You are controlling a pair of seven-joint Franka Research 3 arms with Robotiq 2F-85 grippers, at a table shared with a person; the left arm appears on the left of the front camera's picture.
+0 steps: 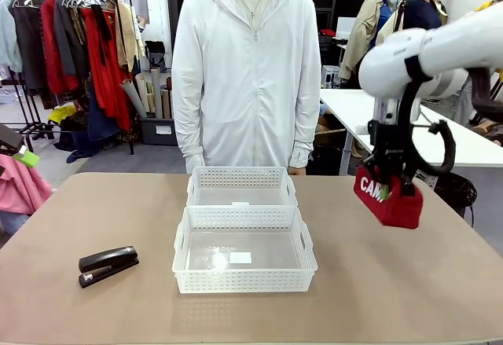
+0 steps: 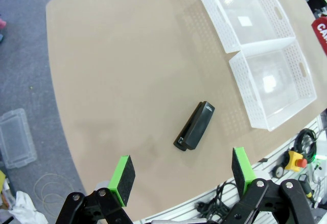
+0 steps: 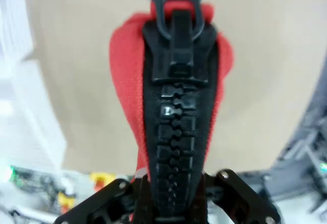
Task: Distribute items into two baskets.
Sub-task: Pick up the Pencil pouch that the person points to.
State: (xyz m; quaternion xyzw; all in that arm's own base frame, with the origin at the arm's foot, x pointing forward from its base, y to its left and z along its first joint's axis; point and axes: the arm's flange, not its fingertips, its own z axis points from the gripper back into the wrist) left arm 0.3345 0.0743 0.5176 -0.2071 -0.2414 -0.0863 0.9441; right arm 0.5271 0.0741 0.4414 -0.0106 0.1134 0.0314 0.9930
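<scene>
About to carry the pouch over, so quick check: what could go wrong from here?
1. The right jaws pinch the red pouch by its zipper edge alone; hanging tilted, it may slip or swing.
2. Its low corner could catch the near basket rim and shift it and the far basket.

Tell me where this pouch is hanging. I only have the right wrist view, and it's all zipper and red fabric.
Observer: The right gripper holds the red CAMPUS pouch in the air, to the right of both baskets and not over either.
Operator: Anything in the baskets yet?
Observer: No. The near basket and the far basket stand one behind the other mid-table, and neither holds an item.
Operator: And the stapler?
Observer: The black stapler lies on the table to the left of the near basket. The left gripper is open and well clear of it.
</scene>
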